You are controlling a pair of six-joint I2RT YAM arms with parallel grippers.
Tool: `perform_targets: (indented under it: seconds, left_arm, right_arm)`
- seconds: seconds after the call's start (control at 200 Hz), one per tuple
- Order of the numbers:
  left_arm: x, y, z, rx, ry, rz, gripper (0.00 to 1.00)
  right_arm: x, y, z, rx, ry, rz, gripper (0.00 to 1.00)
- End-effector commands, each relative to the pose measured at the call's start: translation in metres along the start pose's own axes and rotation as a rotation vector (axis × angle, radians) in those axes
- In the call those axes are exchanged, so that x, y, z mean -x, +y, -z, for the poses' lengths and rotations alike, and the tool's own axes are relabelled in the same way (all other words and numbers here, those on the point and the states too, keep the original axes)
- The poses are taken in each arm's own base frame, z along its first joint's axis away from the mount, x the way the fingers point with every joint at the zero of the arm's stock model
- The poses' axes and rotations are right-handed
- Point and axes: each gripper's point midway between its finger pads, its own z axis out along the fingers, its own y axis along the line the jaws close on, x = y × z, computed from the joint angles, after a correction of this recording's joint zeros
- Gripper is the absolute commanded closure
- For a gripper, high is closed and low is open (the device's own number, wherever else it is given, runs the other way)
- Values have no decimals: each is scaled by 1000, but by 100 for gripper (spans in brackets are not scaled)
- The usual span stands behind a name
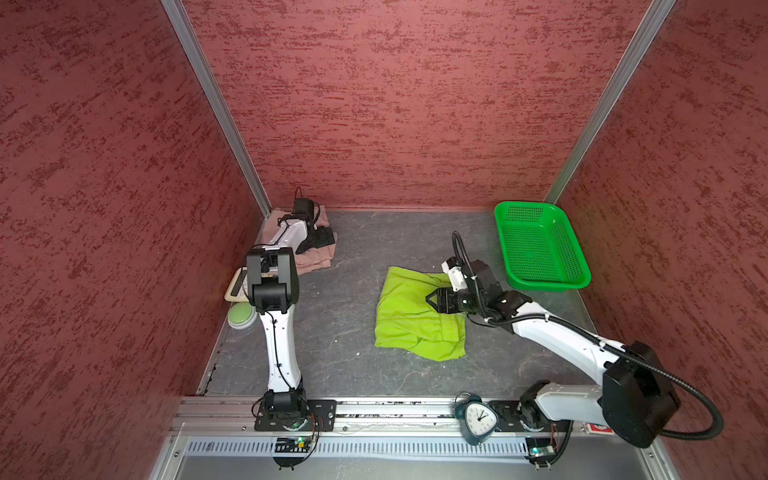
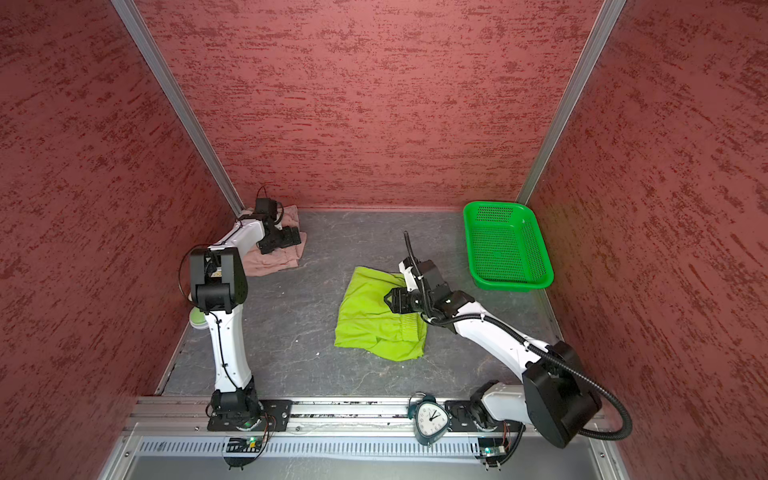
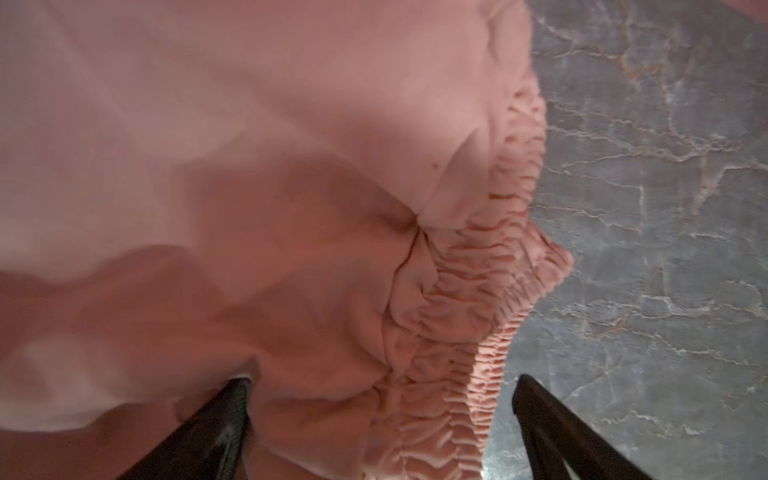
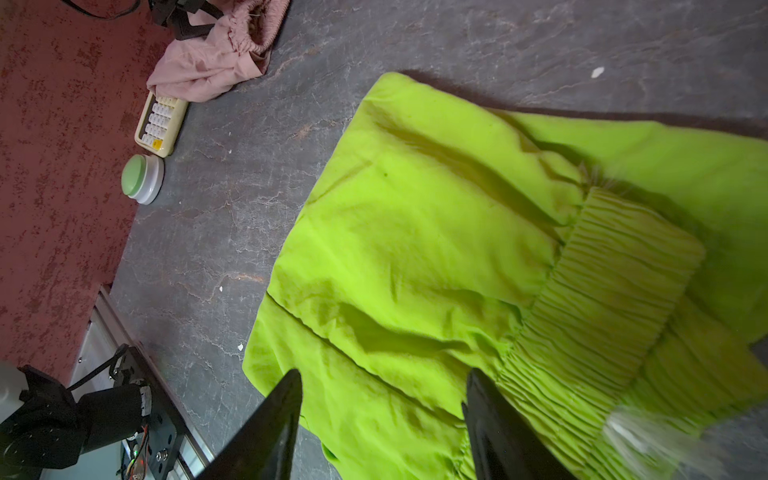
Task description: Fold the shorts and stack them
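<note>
Folding shorts | pink shorts (image 1: pixel 316 257) bunched at ten o'clock, left jaws apart astride waistband (image 3: pixel 478 291), probably for pickup | green shorts (image 1: pixel 403 316) part-folded at centre, right jaws apart, gripping nothing

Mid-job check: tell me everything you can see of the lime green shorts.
The lime green shorts are thin, wrinkled fabric, folded over into a rough rectangle, lying flat on the grey marbled table, near the centre in both top views. Their gathered elastic waistband faces the right arm's side. The right gripper is over them, jaws apart; contact cannot be told. They lie apart from the green basket and pink shorts.
</note>
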Motion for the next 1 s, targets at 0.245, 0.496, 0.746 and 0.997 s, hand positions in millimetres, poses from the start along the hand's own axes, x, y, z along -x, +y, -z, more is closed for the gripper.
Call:
perform_targets:
  seconds: [0.245, 0.496, 0.746, 0.997]
  left_arm:
    - [-62, -67, 2, -401, 154, 178, 1]
    - [-108, -136, 25, -541, 198, 181, 1]
    - [-145, -158, 50, -480, 246, 27, 1]
    - [-157, -165, 73, -445, 260, -63, 1]
  right_arm:
    - [8, -17, 2, -29, -37, -43, 33]
    - [13, -43, 16, -82, -56, -77, 32]
    - [-7, -72, 39, -199, 1, -195, 28]
    - [-41, -85, 47, -236, 65, -329, 16]
